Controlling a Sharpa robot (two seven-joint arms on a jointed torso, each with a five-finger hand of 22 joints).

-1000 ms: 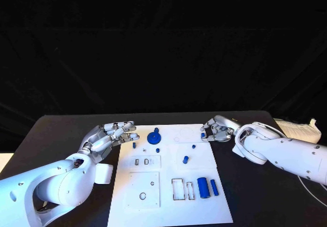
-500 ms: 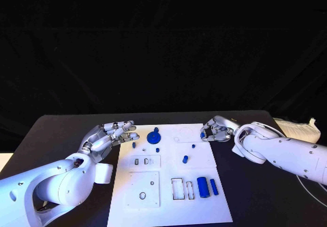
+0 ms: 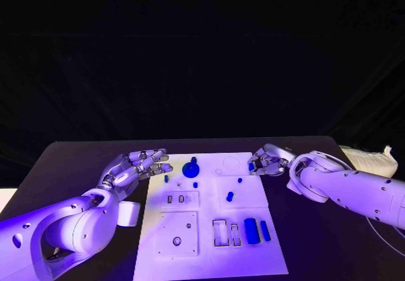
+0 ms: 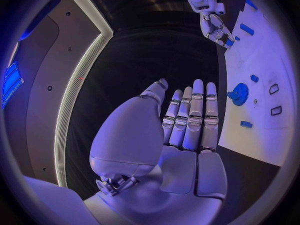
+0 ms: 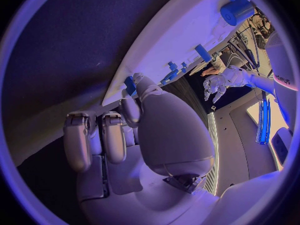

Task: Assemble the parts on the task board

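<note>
So both hands are parked at the far corners of the task board (image 3: pixel 211 234), one empty and one pinching a part.

Going left to right: the left hand (image 3: pixel 135 167) hovers at the board's left edge, fingers spread and straight, nothing in it. Just off its fingertips sits a round blue gear part (image 3: pixel 191 170), with small blue pegs (image 3: pixel 229 197) near it toward the middle. Nearer the robot, two blue bars (image 3: pixel 256 229) lie side by side. The right hand (image 3: pixel 270 161) is curled at the board's right edge, gripping a small blue part (image 3: pixel 252 167) between its fingertips.
</note>
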